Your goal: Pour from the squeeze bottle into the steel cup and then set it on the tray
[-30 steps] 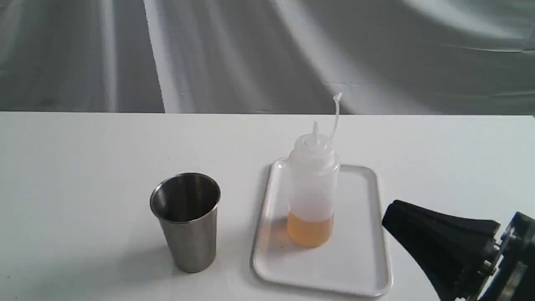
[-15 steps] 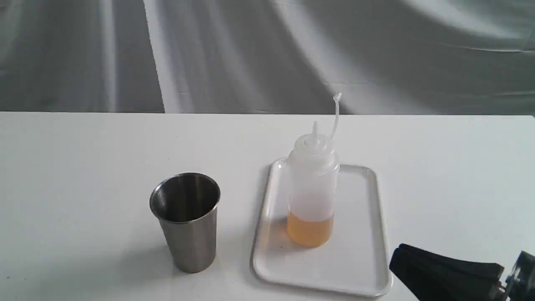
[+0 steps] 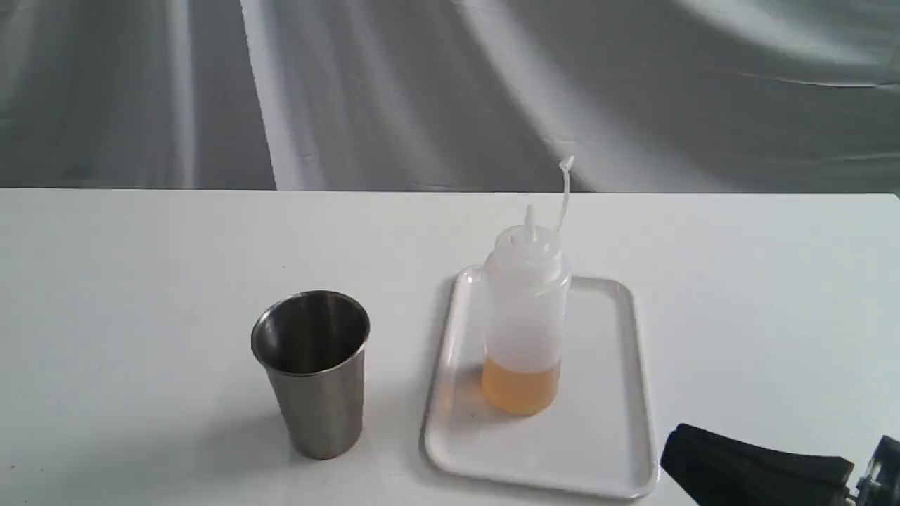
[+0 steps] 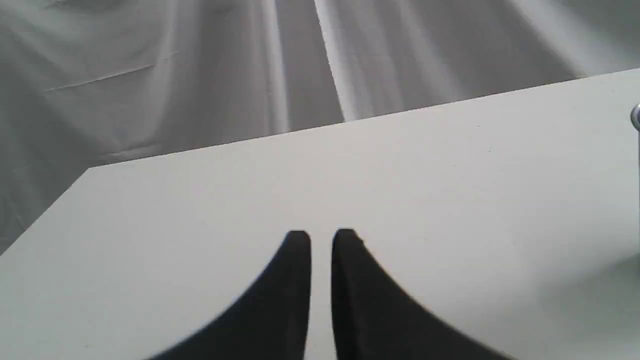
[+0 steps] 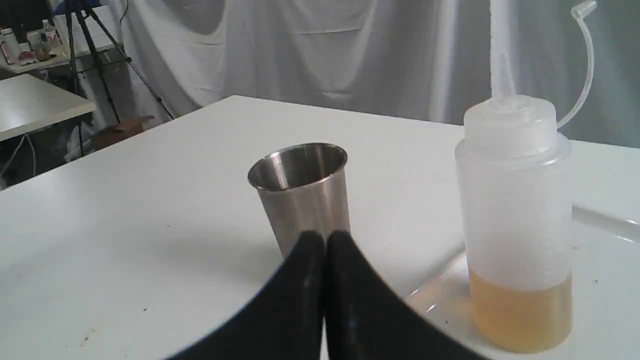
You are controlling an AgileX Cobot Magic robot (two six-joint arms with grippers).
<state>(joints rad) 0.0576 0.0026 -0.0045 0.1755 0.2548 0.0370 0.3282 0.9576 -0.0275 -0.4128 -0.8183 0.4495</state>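
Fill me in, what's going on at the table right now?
Nothing is being held. The squeeze bottle stands upright on the tray, amber liquid in its bottom, nozzle uncapped. The steel cup stands on the table beside the tray, apart from it; whether it holds liquid cannot be told. The right gripper is shut and empty, high in front of the tray's right side. The left gripper, jaws a narrow gap apart, is over bare table, also empty.

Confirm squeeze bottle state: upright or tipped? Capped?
Upright. The squeeze bottle stands on the tray, nozzle pointing up, amber liquid level at its bottom. Uncapped: the cap strap curls free beside the nozzle.
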